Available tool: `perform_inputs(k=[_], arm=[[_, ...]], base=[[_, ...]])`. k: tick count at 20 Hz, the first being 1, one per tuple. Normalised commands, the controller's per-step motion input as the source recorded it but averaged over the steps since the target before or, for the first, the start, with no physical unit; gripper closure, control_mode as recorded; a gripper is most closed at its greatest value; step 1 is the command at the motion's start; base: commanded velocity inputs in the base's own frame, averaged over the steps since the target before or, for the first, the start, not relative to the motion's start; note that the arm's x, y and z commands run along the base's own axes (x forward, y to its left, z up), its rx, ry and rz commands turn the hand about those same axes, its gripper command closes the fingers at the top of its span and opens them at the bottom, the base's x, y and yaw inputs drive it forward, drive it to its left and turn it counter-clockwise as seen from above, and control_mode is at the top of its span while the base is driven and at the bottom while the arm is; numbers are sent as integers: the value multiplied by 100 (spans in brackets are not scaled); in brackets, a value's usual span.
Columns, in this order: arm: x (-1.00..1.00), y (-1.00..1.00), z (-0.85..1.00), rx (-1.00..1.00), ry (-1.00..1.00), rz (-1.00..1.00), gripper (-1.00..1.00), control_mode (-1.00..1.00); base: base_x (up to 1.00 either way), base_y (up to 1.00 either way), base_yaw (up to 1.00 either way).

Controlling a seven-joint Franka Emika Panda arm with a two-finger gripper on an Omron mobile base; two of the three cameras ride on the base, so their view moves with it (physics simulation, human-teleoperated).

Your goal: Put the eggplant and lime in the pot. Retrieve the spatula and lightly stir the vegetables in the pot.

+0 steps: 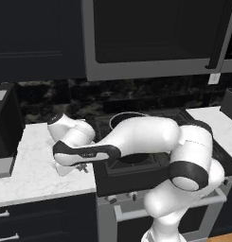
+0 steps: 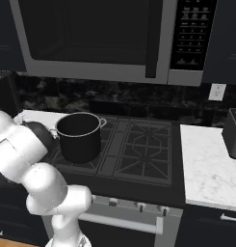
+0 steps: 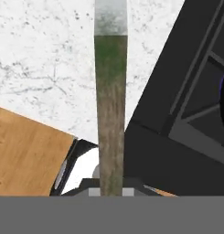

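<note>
With the gripper [image 3: 111,189] clenched on the spatula [image 3: 111,105] handle over the marble counter [image 3: 45,68] left of the stove, I judge retrieval's done, so next I swing it to the pot [image 2: 80,136] at 3 o'clock w/o clipping the rim.

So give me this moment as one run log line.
stage: spatula retrieval | jaws: shut on spatula handle | place: over marble counter, left of stove | pot: on left burner

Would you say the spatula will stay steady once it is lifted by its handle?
Probably stiff: the spatula runs dead straight out from the gripper. It is long and narrow, held near one end, so it may pivot between the fingertips. It looks light, being thin.
</note>
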Motion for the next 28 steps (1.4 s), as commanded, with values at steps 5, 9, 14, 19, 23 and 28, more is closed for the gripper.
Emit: perform_inputs(k=[5,9,14,19,23,28], arm=[[-66,-74,100,-30,-30,16,100,-100],[-36,-80,100,-34,-19,17,100,-100],[-1,-65,100,-5,6,2,100,-100],[2,-81,100,-16,4,8,100,-100],[14,-96,93,-48,0,14,100,-100],[25,-84,63,-66,3,9,100,-100]], base=[[0,0,0],[0,0,0],[0,0,0],[0,0,0],[0,0,0],[0,0,0]])
